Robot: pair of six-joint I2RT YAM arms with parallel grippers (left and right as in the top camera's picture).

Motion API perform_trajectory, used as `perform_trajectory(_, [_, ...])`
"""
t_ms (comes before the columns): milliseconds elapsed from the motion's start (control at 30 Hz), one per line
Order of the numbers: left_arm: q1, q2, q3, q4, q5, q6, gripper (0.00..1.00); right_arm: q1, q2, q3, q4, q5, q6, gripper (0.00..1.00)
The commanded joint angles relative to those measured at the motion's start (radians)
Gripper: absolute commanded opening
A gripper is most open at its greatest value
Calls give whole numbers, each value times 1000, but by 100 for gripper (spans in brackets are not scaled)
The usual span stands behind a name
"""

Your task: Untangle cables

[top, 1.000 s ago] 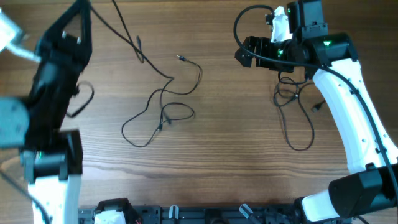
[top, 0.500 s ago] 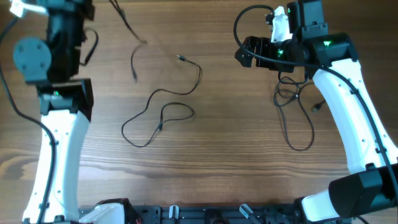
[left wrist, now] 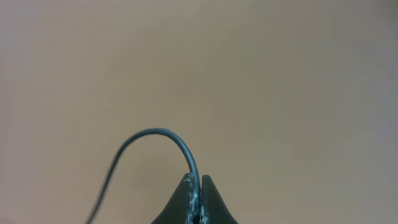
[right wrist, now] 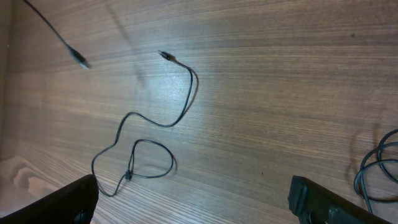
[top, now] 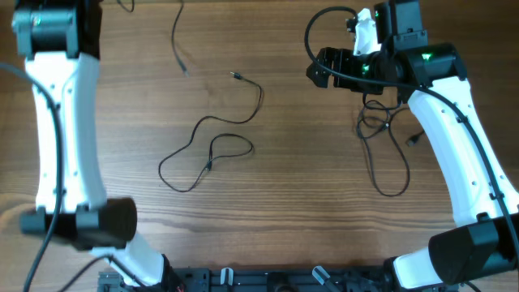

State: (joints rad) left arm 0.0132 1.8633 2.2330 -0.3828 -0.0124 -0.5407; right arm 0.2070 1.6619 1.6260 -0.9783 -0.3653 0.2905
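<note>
The wooden table [top: 284, 227] fills the overhead view, its grain running left to right. Its far and side edges lie outside the picture. Only the near edge shows, lined with dark fittings [top: 227, 277]. The left arm [top: 61, 122] reaches up the left side and is cut off by the top edge, so its pincer is hidden from above. The right arm [top: 454, 146] bends up the right side.

In the left wrist view the left gripper [left wrist: 194, 190] is clenched on the lifted cable [left wrist: 155, 132], which arcs out of the closed tips and drops away to the lower left. Behind it is only a plain beige blur that I cannot identify. From above, this cable enters at the top edge and ends in a plug end [top: 183, 71]; whether that touches the wood I cannot tell.

The right gripper [right wrist: 193, 186] is released and holds nothing. Its dark fingers [right wrist: 68, 202] stand far apart in the bottom corners of its own view.

The middle cable [top: 212, 122] lies loose at the table's centre with a loop [top: 231, 147] in it. There is bare wood all round it, and its silvery plug [top: 235, 76] is apart from the lifted one. The cable bundle [top: 381, 130] lies partly under the right arm, and its strands are too crossed to count.
</note>
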Motion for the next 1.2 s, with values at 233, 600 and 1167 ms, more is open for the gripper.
perform_trajectory(233, [71, 183, 28, -69, 26, 407, 4, 2, 5, 2, 2, 7, 5, 100])
perform_trajectory(600, [-25, 188, 28, 237, 255, 236, 4, 2, 5, 2, 2, 7, 5, 100])
perform_trajectory(1167, [43, 288, 25, 90, 174, 246, 4, 2, 5, 2, 3, 7, 5, 100])
